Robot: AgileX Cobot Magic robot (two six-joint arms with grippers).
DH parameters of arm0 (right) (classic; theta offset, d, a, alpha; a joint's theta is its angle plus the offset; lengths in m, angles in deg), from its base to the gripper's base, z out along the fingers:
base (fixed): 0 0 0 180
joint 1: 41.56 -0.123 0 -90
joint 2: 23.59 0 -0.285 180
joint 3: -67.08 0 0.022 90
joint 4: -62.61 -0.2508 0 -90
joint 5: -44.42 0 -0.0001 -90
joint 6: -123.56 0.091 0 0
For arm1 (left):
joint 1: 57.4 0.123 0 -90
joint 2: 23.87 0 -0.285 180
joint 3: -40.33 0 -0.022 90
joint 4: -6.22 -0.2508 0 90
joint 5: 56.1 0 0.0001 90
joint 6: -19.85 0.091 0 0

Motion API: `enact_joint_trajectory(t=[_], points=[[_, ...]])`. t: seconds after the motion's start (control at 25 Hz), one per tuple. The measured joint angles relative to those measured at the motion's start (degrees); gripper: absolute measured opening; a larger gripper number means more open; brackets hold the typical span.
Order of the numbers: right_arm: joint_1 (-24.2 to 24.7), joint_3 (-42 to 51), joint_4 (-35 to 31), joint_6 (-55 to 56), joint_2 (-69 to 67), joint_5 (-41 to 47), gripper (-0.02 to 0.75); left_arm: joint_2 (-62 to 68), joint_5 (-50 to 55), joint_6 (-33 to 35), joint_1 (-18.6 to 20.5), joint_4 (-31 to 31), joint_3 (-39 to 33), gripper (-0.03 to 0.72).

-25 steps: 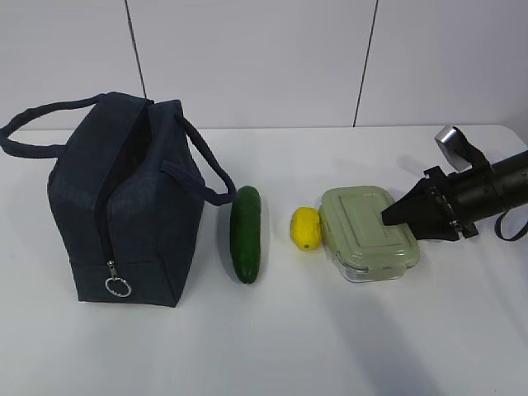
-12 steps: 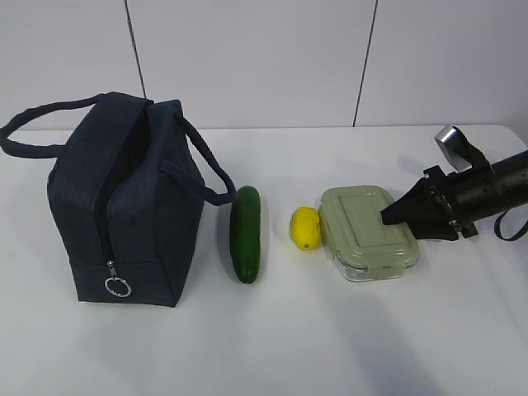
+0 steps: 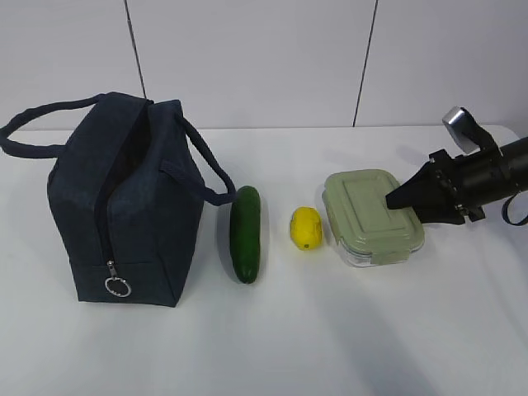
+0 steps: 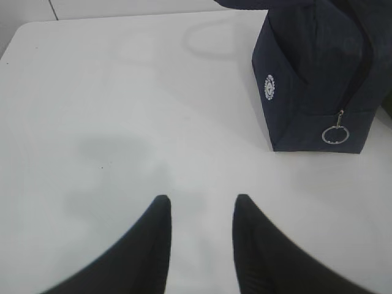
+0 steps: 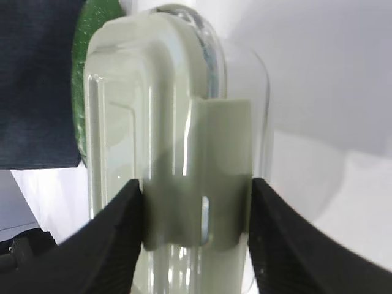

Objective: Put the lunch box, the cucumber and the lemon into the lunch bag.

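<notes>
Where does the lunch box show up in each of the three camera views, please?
Exterior view: the lunch box is right of centre, lifted just off the table, right of the lemon, with the right pincer at its right end.
Left wrist view: not in it.
Right wrist view: it fills the centre, between the pincer's fingers.
Shared landmark: the navy lunch bag.

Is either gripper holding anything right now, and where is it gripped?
The right gripper clamps the clear lunch box with the sage-green lid at its right-end snap-on latch. The left gripper holds nothing.
</notes>
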Motion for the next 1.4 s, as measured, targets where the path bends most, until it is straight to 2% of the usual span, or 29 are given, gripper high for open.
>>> enact_joint_trajectory(t=[0.44, 0.68, 0.96, 1.2, 1.4], points=[[0.0, 0.0, 0.0, 4.1, 3.3, 0.0, 0.369, 1.2, 0.0, 0.0, 0.0, 5.3, 0.0, 0.244], [0.0, 0.0, 0.0, 5.5, 6.6, 0.0, 0.369, 10.3, -1.1, 0.0, 0.0, 6.1, 0.4, 0.244], [0.0, 0.0, -0.3, 7.3, 11.0, 0.5, 0.368, 23.8, -5.9, 0.0, 0.0, 9.1, 7.3, 0.255], [0.0, 0.0, -2.1, 8.7, 13.5, 0.9, 0.368, 39.1, -9.6, 0.0, 0.0, 13.7, 15.2, 0.391], [0.0, 0.1, -4.2, 9.5, 14.8, 1.0, 0.368, 52.8, -9.6, 1.6, 0.0, 16.9, 24.1, 0.417]])
